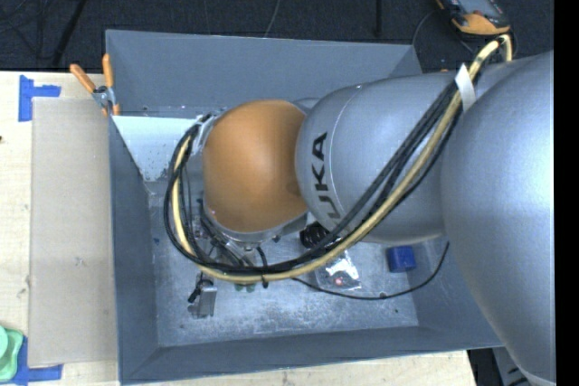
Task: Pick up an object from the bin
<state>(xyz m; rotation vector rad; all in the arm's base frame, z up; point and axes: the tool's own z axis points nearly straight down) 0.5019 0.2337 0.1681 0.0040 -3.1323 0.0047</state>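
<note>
The gripper (202,295) hangs low over the front-left part of the grey metal bin (271,68), poking out below the orange cover (253,163) on the arm's (470,185) wrist, with black and yellow cables (181,194) looping round it. It is seen as a small dark grey tip close to the bare, scuffed floor of the bin, and I cannot tell how far open it is; nothing can be seen in its grasp. The loose things all lie to its right, well apart from it. Nearest is a clear plastic packet (341,274) with a small red spot in it, lying flat on the floor near the front wall, its long axis running roughly left to right across the view. Just up and left of the packet, a small black round piece (312,236) sits against the edge of the arm. Further right, a small blue block (401,259) rests on the floor beside the arm's shadow; it looks almost square, so no clear long axis can be read from it.
</note>
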